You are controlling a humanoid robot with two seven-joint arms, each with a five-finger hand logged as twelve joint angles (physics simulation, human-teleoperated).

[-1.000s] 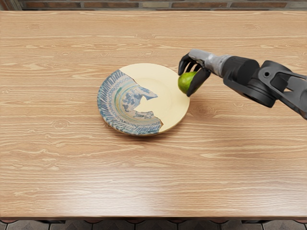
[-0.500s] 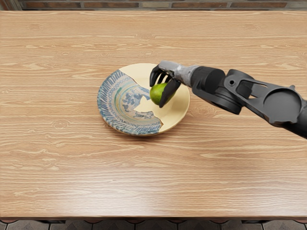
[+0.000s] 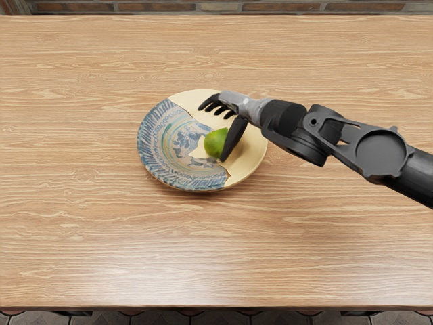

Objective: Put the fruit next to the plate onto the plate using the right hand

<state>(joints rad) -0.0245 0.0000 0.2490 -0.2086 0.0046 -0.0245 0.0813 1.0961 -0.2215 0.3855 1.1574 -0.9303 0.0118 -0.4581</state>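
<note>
Nearest the viewer, a strip of dark floor tiles (image 3: pixel 216 318) shows under the front edge of the wooden table (image 3: pixel 216 244). The table's near half is bare wood grain. Around mid-table sits a round plate (image 3: pixel 252 154), cream on its right part and blue-patterned on its left, with a jagged line between the two areas. The fruit (image 3: pixel 214 143), small, round and green, rests on the plate, slightly right of centre, where the blue pattern meets the cream. The right hand (image 3: pixel 229 114) is over the plate's far-right part, just above and behind the fruit. Its fingers (image 3: pixel 210 105) are spread and fanned out toward the left, closed around nothing. The dark thumb (image 3: pixel 233 139) points down along the fruit's right side; whether it touches the fruit or is only just beside it cannot be told from this view. The fruit is not gripped. The right arm (image 3: pixel 352 145), grey at the wrist and black along the forearm, enters from the right edge and runs up-left to the hand, above the table surface. Beyond the plate, more bare table. A band of brick wall (image 3: pixel 216 7) runs along the top edge.
</note>
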